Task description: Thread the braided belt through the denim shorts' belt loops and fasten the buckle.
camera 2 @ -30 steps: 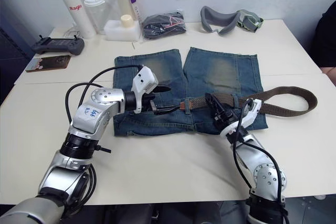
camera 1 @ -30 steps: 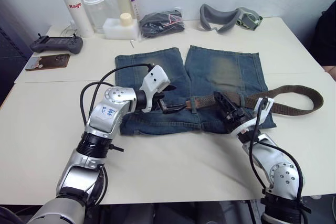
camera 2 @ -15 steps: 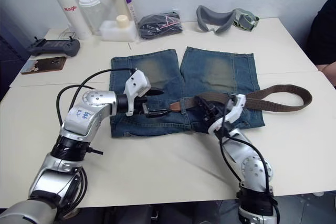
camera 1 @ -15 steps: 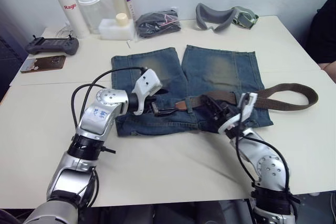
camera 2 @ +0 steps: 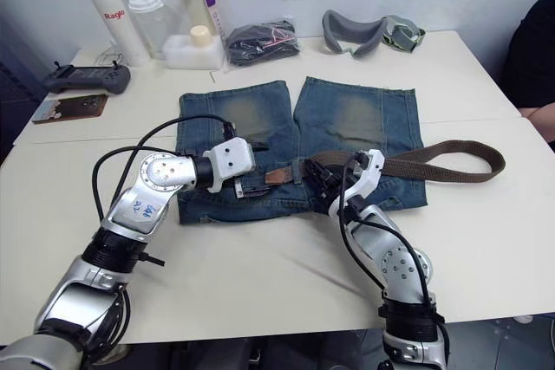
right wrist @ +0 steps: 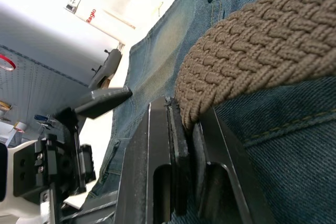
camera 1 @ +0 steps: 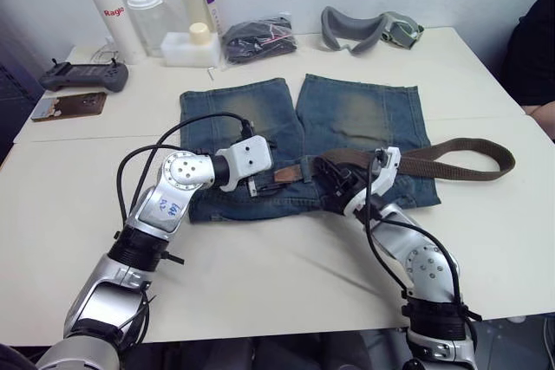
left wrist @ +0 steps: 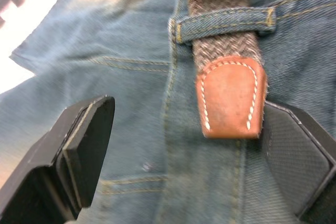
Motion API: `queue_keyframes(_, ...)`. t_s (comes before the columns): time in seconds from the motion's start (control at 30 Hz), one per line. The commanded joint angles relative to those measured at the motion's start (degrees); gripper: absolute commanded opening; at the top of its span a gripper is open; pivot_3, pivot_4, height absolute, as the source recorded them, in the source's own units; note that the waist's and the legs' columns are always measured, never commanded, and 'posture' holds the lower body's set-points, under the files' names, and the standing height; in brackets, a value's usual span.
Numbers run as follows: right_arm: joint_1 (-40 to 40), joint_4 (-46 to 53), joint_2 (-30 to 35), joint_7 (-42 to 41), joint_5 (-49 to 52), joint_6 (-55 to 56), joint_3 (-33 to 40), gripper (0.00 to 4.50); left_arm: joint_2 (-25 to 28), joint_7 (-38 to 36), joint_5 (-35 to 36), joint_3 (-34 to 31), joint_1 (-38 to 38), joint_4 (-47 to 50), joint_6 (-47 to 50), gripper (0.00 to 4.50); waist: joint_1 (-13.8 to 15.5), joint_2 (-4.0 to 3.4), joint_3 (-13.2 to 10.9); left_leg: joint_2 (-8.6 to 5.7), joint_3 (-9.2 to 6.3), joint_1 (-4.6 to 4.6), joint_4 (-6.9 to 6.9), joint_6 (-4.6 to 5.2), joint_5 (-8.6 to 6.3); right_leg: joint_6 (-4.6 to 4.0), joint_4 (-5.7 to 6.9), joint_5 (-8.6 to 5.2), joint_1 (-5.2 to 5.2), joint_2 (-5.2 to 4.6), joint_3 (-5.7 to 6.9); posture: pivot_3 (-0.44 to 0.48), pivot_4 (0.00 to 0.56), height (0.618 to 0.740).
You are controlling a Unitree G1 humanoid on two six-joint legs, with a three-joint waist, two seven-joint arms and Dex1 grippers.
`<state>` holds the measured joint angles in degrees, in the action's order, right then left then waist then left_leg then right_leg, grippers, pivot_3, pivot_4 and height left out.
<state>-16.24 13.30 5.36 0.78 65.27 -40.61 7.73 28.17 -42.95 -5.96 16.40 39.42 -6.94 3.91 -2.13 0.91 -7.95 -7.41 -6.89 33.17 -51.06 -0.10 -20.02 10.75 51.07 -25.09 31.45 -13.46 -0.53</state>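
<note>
Spread flat at mid-frame on the white table [camera 1: 486, 240]: faded blue denim shorts [camera 1: 364, 119], waistband toward the lower edge. Along the waistband, then right onto the table and looping back: dark brown braided belt [camera 1: 460, 166]. Tan leather belt tip [left wrist: 231, 95] just past a narrow denim belt loop [left wrist: 226, 19], between the parted fingers of the left gripper [left wrist: 186, 124]. Right of that, clamped on the belt: right gripper [camera 1: 334, 181]. Behind the shorts, upper centre: black fabric bundle [camera 1: 256, 38], grey padded goggle strap [camera 1: 368, 28] to its right. Upper left: three tall plastic bottles [camera 1: 141, 15], black handheld controller [camera 1: 82, 75] further left.
</note>
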Motion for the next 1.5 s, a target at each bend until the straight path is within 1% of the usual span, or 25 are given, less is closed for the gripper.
queue_keyframes(0.03,1.3,-0.3,-1.2,0.2,0.2,-2.2,-1.1,0.04,-1.5,3.6,-1.9,-0.9,2.2,-1.3,-5.6,4.5,0.1,0.03,0.0,0.0,0.0,0.0,0.0,0.0,0.0,0.0,-0.01,0.0,0.0,0.0,0.0,0.0,0.15,0.636)
queue_keyframes(0.17,1.9,0.3,-1.5,0.5,0.6,-2.6,-1.0,0.04,-3.8,3.4,0.4,-2.5,2.7,-1.1,-9.0,4.5,0.3,0.07,0.1,-0.02,-0.02,0.01,-0.02,0.0,0.0,0.0,0.02,0.0,0.0,0.01,0.02,0.0,0.15,0.636)
queue_keyframes(0.2,2.0,0.4,-1.4,0.5,0.6,-2.7,-0.9,0.04,-4.0,2.8,1.3,-2.9,2.7,-0.5,-10.6,4.5,0.3,0.07,0.1,-0.02,-0.03,0.01,-0.01,0.0,0.0,0.0,0.02,0.0,0.0,0.01,0.02,0.0,0.15,0.636)
queue_keyframes(0.27,2.1,0.6,-1.4,0.7,0.7,-2.9,-0.7,0.04,-3.6,2.8,0.9,-3.1,3.3,0.0,-14.3,4.5,0.2,0.07,0.1,-0.01,-0.02,0.01,0.0,0.0,0.0,0.0,0.02,0.0,0.01,0.02,0.02,0.0,0.15,0.636)
queue_keyframes(0.33,2.0,0.7,-1.4,0.8,0.7,-3.1,-0.6,0.04,-3.0,2.6,-0.1,-2.7,3.9,-0.6,-17.0,4.5,0.2,0.07,0.1,0.0,-0.03,0.0,0.0,0.0,0.0,-0.01,0.03,0.0,0.02,0.02,0.02,0.0,0.15,0.636)
queue_keyframes(0.57,1.8,0.8,-1.6,0.9,0.6,-3.1,-0.6,0.04,-0.9,4.2,-8.0,0.6,5.0,-5.9,-23.7,4.5,0.2,0.08,0.1,-0.02,-0.03,0.0,0.0,0.0,0.0,-0.01,0.05,0.0,0.02,0.02,0.02,0.0,0.15,0.636)
queue_keyframes(0.67,1.7,1.0,-1.7,1.0,0.7,-3.1,-0.5,0.0,-1.2,4.6,-9.2,1.0,5.5,-7.5,-25.3,3.75,0.2,0.08,0.1,-0.01,-0.03,0.0,0.0,0.0,0.0,-0.01,0.06,0.0,0.02,0.03,0.02,0.0,0.15,0.636)
queue_keyframes(0.7,1.7,1.0,-1.7,1.0,0.7,-3.1,-0.5,0.0,-1.4,4.6,-9.3,1.1,5.7,-7.8,-25.6,3.4,0.2,0.08,0.1,-0.01,-0.03,0.0,0.0,0.0,0.0,-0.01,0.06,0.0,0.03,0.04,0.02,0.0,0.15,0.636)
queue_keyframes(0.8,1.9,1.3,-1.6,1.0,0.7,-3.0,-0.4,0.0,-1.6,4.8,-9.6,1.0,6.0,-8.2,-26.4,1.87,0.2,0.09,0.1,-0.02,-0.04,0.0,0.0,0.0,0.0,-0.01,0.06,0.0,0.03,0.05,0.03,0.0,0.15,0.636)
queue_keyframes(0.93,2.3,1.9,-0.8,1.2,0.1,-3.1,-0.2,0.0,-1.6,4.6,-9.1,0.6,6.0,-8.6,-27.2,0.17,0.2,0.09,0.1,-0.02,-0.04,0.0,0.01,0.0,0.0,-0.01,0.06,0.0,0.03,0.04,0.03,0.0,0.15,0.636)
queue_keyframes(0.97,2.6,2.1,-0.7,1.2,0.8,-3.1,0.3,0.0,-1.5,4.4,-9.0,0.6,5.9,-8.7,-27.4,0.06,0.2,0.09,0.1,-0.03,-0.05,0.0,0.01,0.0,0.0,-0.01,0.06,0.0,0.03,0.05,0.03,0.0,0.15,0.636)
queue_keyframes(1.0,2.7,2.6,-0.5,1.1,1.8,-3.1,0.9,0.81,-1.4,4.2,-8.8,0.6,5.8,-8.8,-27.5,0.0,0.2,0.09,0.1,-0.03,-0.05,0.0,0.01,0.0,0.0,-0.01,0.06,0.0,0.03,0.05,0.03,0.0,0.15,0.636)
queue_keyframes(1.03,3.0,3.3,-0.2,1.1,2.9,-3.3,1.7,0.97,-1.3,4.1,-8.7,0.5,5.6,-9.0,-27.7,0.0,0.2,0.08,0.1,-0.03,-0.05,0.0,0.0,0.0,0.0,-0.01,0.06,0.0,0.03,0.05,0.03,0.0,0.15,0.636)
queue_keyframes(1.07,3.3,4.2,0.2,1.1,3.7,-3.6,2.3,1.41,-1.2,3.9,-8.6,0.5,5.5,-8.9,-27.7,0.0,0.3,0.08,0.1,-0.04,-0.05,0.0,0.0,0.0,0.0,-0.01,0.06,0.0,0.03,0.04,0.03,0.0,0.15,0.636)
queue_keyframes(1.17,4.8,7.0,2.9,0.9,5.8,-5.0,3.7,2.95,-1.1,3.7,-8.2,0.2,5.2,-9.2,-27.8,0.0,0.3,0.08,0.1,-0.07,-0.05,0.03,-0.01,0.0,0.0,-0.01,0.07,0.0,0.04,0.01,0.02,0.0,0.15,0.636)
queue_keyframes(1.23,6.3,9.2,6.4,0.2,5.7,-6.2,4.6,3.84,-1.0,3.6,-8.1,0.2,5.0,-9.5,-27.9,0.0,0.4,0.08,0.1,-0.08,-0.05,0.03,-0.02,0.01,-0.01,0.0,0.05,0.0,0.03,0.01,0.02,0.0,0.15,0.636)
queue_keyframes(1.27,7.2,10.5,8.6,-0.6,5.7,-6.7,5.1,4.38,-0.9,3.5,-8.1,0.1,4.9,-9.5,-27.9,0.0,0.5,0.08,0.1,-0.09,-0.05,0.03,-0.02,0.02,-0.01,-0.01,0.04,0.0,0.02,0.0,0.03,0.0,0.15,0.636)
queue_keyframes(1.3,7.9,12.2,11.3,-2.1,5.2,-7.2,5.6,4.45,-0.8,3.4,-8.0,0.1,4.9,-9.7,-27.9,0.0,0.6,0.09,0.1,-0.09,-0.06,0.03,-0.02,0.03,-0.02,-0.01,0.03,0.0,0.02,-0.01,0.03,0.0,0.15,0.636)
queue_keyframes(1.4,9.1,16.1,20.3,-6.5,1.2,-8.3,5.5,4.45,-0.7,3.2,-8.0,0.2,4.8,-10.0,-27.7,0.0,0.6,0.08,0.1,-0.15,-0.05,0.06,-0.05,0.08,-0.04,0.0,-0.05,0.0,-0.01,-0.09,0.06,0.0,0.15,0.636)
queue_keyframes(1.43,9.1,16.7,23.1,-7.1,-0.3,-8.7,5.4,4.45,-0.6,3.1,-8.0,0.2,4.7,-10.1,-27.7,0.0,0.6,0.08,0.1,-0.17,-0.03,0.07,-0.03,0.25,-0.13,0.02,-0.08,0.0,-0.01,-0.11,0.07,0.0,0.15,0.636)
queue_keyframes(1.5,8.9,17.3,28.5,-8.7,-4.2,-8.7,5.0,4.45,-0.6,2.9,-7.9,0.3,4.7,-10.2,-27.6,0.0,0.6,0.09,0.1,-0.15,-0.05,0.07,-0.03,0.3,-0.16,0.03,-0.11,0.01,-0.04,-0.13,0.1,0.0,0.15,0.636)
